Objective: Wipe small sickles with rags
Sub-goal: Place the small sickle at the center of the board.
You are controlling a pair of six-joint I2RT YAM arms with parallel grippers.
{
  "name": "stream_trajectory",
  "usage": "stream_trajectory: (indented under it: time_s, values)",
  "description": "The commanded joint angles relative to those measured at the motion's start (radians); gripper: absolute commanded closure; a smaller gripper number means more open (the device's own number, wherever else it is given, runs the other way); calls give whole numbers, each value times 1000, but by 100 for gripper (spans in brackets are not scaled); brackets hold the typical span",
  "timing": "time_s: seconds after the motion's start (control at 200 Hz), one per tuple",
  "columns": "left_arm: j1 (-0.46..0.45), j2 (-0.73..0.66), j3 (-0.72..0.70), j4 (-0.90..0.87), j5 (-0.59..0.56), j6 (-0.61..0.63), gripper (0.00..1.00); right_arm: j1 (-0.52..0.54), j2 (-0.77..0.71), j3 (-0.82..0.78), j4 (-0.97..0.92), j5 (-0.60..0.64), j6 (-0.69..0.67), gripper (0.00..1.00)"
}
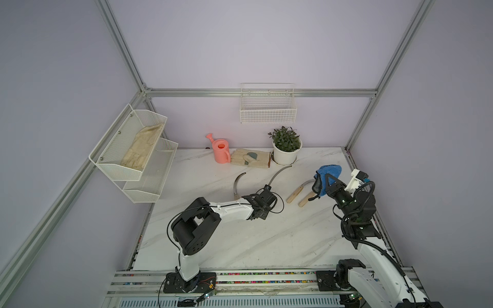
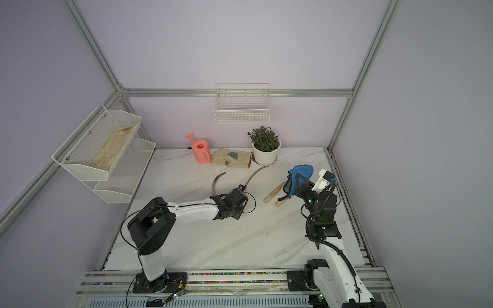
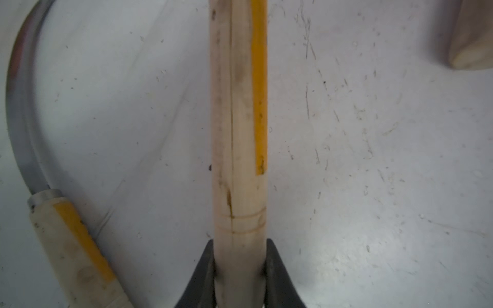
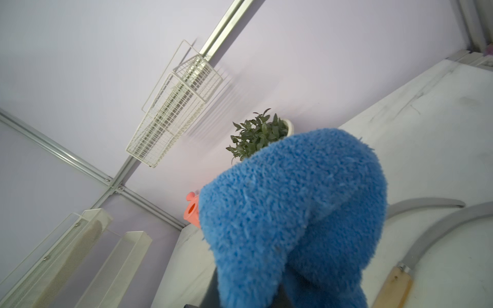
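Note:
My left gripper [image 1: 267, 190] is shut on the pale wooden handle [image 3: 240, 133] of a small sickle. That sickle's thin grey blade [image 1: 278, 174] curves away toward the plant pot. A second sickle [image 1: 237, 184] lies just left of it, its handle [image 3: 80, 253] beside my jaws. My right gripper [image 1: 328, 184] is raised at the right and shut on the blue plush rag [image 1: 327, 173], which hides its fingertips in the right wrist view. Beneath the rag [image 4: 293, 208], two more sickles lie side by side, with handles [image 1: 293, 196] toward the front.
At the back of the marble table [image 1: 240, 240] stand a pink watering can [image 1: 221, 152], beige work gloves [image 1: 250, 158] and a potted plant [image 1: 286, 149]. A wire basket [image 1: 268, 106] hangs on the back wall. A two-tier mesh shelf [image 1: 133, 149] on the left wall holds another glove.

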Motion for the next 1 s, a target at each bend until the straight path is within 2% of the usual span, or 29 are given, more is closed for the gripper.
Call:
stream_trajectory:
  time_s: [0.0, 0.2, 0.36, 0.5, 0.64, 0.7, 0.75, 0.895, 0.995]
  values:
    - [-14, 40, 131, -83, -92, -4, 100, -3, -27, -36, -9, 102, -40, 100]
    - [-40, 131, 261, -202, -159, -9, 100, -4, -20, -101, -1, 188, -49, 100]
    - [-69, 221, 363, -303, -201, 5, 100, -3, 39, -142, 63, 232, -54, 100]
    - [-105, 294, 443, -371, -239, 26, 100, -3, 76, -163, 107, 236, -56, 100]
    - [-112, 342, 494, -400, -226, 39, 100, -3, 85, -182, 124, 246, -53, 100]
    - [-113, 345, 503, -407, -225, 42, 95, -3, 86, -189, 134, 241, -51, 100]
    - [-113, 341, 504, -405, -219, 42, 88, -4, 85, -194, 137, 236, -52, 100]
    - [-113, 292, 480, -372, -209, 43, 76, -3, 79, -199, 137, 237, -51, 100]
    - [-111, 258, 463, -346, -199, 47, 75, -3, 78, -207, 152, 224, -54, 100]
